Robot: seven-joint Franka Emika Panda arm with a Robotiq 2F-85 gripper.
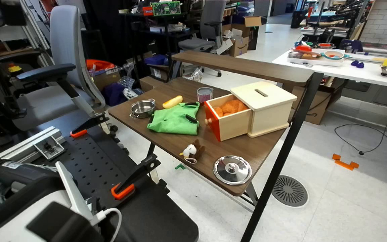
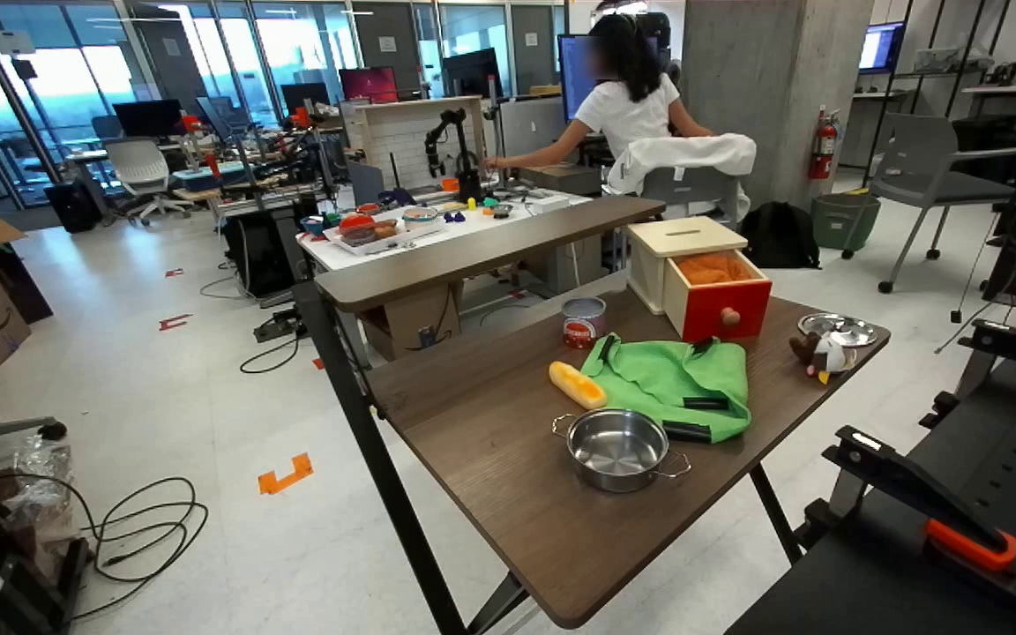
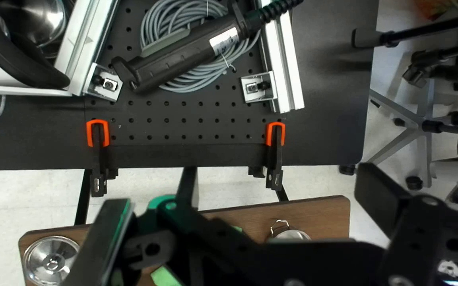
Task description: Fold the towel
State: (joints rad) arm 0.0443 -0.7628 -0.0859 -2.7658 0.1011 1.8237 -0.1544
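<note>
The green towel (image 1: pixel 173 119) lies rumpled on the brown table, with black strips along parts of it. It also shows in an exterior view (image 2: pixel 676 379), with its surface wrinkled and partly folded over. In the wrist view only small patches of the towel (image 3: pixel 164 277) show behind the gripper. My gripper (image 3: pixel 244 186) is open, its two fingers wide apart with nothing between them. It is above the black bench edge, well away from the towel. I cannot make out the gripper clearly in the exterior views.
Around the towel on the brown table (image 2: pixel 464 441) are a steel pot (image 2: pixel 618 450), yellow bread (image 2: pixel 577 385), a can (image 2: pixel 583 322), a wooden box (image 1: pixel 264 104) with its red-fronted drawer open, a plush toy (image 1: pixel 192 151) and a lid (image 1: pixel 232 170). Clamps (image 3: pixel 275 155) stick out from the black bench.
</note>
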